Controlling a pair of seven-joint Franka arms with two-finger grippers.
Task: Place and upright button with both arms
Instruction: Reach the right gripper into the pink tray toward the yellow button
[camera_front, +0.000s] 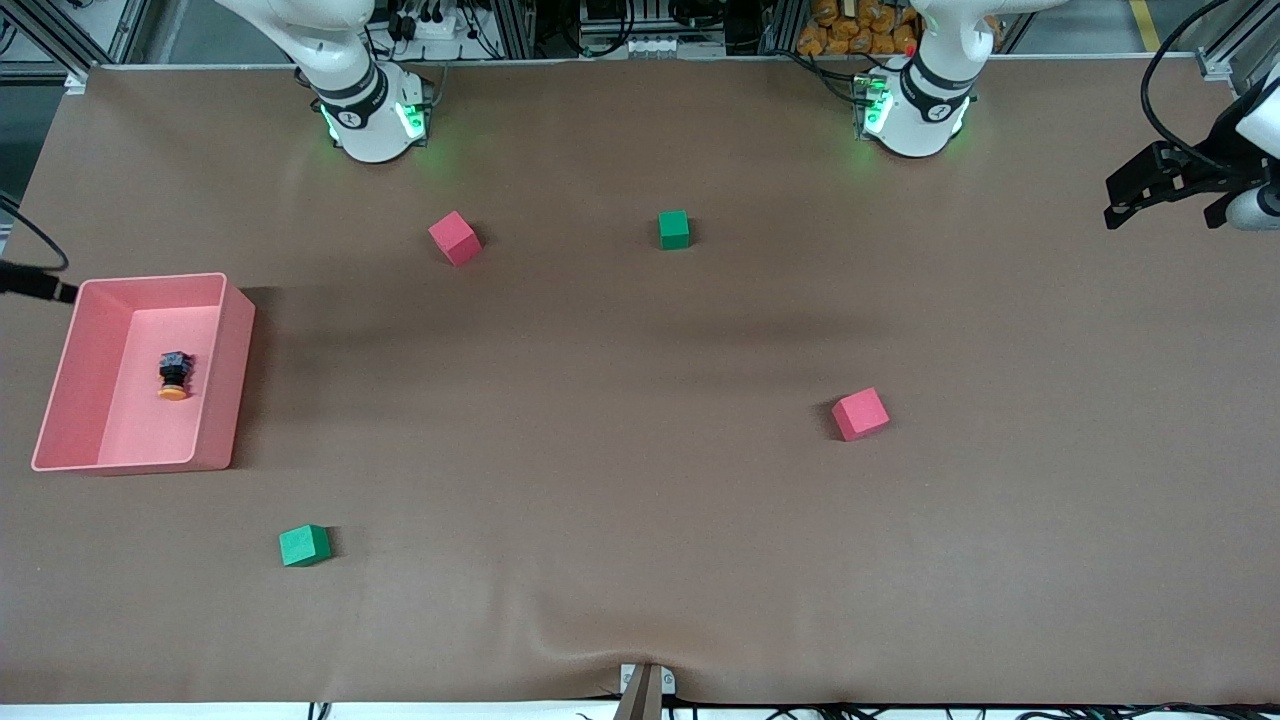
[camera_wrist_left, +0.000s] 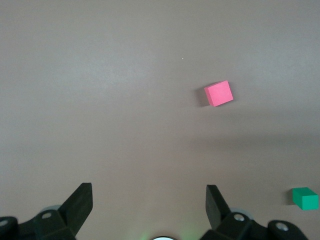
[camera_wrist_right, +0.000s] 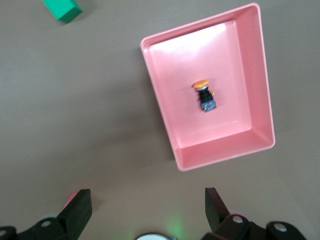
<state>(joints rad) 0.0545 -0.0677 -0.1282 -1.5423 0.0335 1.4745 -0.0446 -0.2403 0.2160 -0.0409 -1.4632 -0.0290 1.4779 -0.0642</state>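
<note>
brown cloth covers the whole desk (camera_front: 640, 480), with racks and cables along the edge where both arm bases glow green. biggest thing on it is the pink tray (camera_front: 235, 380) out at the right arm's end of the desk, and the button (camera_front: 174, 376) is lying on its side inside that tray, black body pointing toward the bases and orange cap toward the front camera, so its long axis runs roughly along the tray's length. scattered around are a red cube (camera_front: 455, 238) and a green cube (camera_front: 674, 229) closer to the bases, another red cube (camera_front: 860, 414) mid-desk toward the left arm's end, and another green cube (camera_front: 304, 545) nearer the front camera than the tray. the right hand (camera_wrist_right: 148, 212) is open, fingers spread wide, hovering up high over bare cloth just beside the tray, with the button sitting out ahead of its fingers in the right wrist view. the left hand (camera_wrist_left: 149, 205) is open too, up over the left arm's end of the desk, waiting, well away from the tray. so i'd say the right arm is clearly the one to go in first, and it'll probably want its fingers closing across the button's short black body rather than along it.
</note>
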